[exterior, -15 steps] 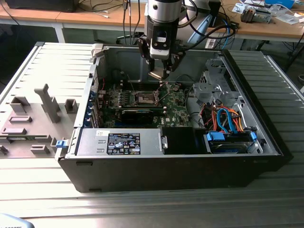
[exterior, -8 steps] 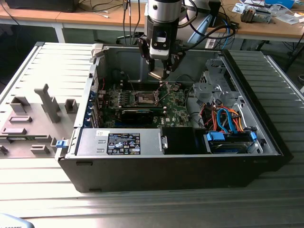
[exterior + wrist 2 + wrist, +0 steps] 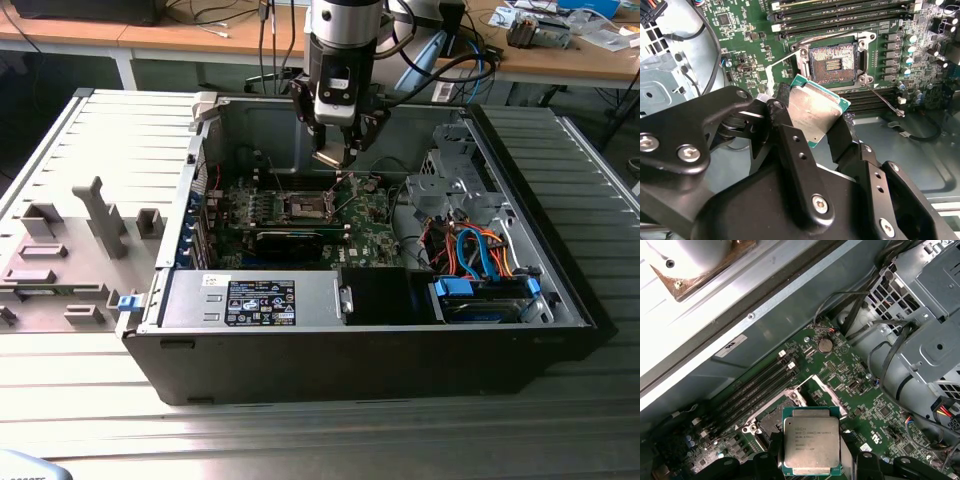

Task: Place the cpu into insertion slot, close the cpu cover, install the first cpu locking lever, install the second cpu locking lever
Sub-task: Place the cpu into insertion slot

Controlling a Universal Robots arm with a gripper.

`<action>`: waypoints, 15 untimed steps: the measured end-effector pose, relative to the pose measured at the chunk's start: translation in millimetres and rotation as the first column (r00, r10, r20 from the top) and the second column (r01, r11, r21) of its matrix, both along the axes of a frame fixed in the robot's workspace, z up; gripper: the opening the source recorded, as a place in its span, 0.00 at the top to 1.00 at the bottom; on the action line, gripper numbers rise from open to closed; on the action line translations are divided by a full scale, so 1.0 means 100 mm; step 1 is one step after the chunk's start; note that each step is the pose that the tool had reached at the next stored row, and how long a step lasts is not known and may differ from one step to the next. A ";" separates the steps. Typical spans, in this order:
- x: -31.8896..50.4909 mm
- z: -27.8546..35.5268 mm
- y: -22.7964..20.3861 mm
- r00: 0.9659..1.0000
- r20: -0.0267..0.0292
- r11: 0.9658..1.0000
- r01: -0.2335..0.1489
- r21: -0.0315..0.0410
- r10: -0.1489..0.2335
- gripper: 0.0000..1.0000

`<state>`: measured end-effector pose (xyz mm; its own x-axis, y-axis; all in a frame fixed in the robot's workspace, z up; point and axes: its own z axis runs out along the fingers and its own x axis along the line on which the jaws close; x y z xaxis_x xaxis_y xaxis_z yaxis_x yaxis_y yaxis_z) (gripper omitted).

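I've got the gripper pinching the cpu by its edges, upper-centre in the exterior view, hovering over the open insertion slot, I guess to keep its underside free.

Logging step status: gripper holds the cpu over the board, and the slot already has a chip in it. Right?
Not quite. The gripper does hold the cpu over the board, but the slot has no chip in it. The second wrist view shows its dark centre bare inside the metal rim.
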<state>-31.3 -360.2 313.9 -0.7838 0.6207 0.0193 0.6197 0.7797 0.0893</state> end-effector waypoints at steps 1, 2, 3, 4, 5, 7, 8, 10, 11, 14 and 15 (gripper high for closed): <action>0.000 0.000 0.000 1.000 0.000 1.000 0.001 0.000 -0.001 0.45; 0.000 -0.001 0.000 1.000 0.000 1.000 0.001 0.000 -0.001 0.45; 0.000 -0.001 0.000 1.000 0.000 1.000 0.002 0.000 -0.002 0.45; 0.000 -0.001 0.000 1.000 0.000 1.000 0.003 0.000 -0.003 0.45; 0.000 -0.002 0.000 1.000 0.000 1.000 0.004 0.000 -0.004 0.45; 0.000 -0.003 0.000 1.000 0.000 1.000 0.007 0.000 -0.007 0.45; 0.000 -0.003 0.000 1.000 0.000 1.000 0.007 0.000 -0.007 0.45; 0.000 -0.004 0.000 1.000 0.000 1.000 0.009 0.000 -0.009 0.45; 0.000 -0.004 0.000 1.000 0.000 1.000 0.010 0.000 -0.010 0.45; 0.000 -0.005 0.000 1.000 0.000 1.000 0.013 0.000 -0.013 0.45; 0.000 -0.005 0.000 1.000 0.000 1.000 0.013 0.000 -0.013 0.45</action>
<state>-31.3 -360.2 313.5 -0.7753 0.6312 0.0193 0.6302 0.7713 0.0893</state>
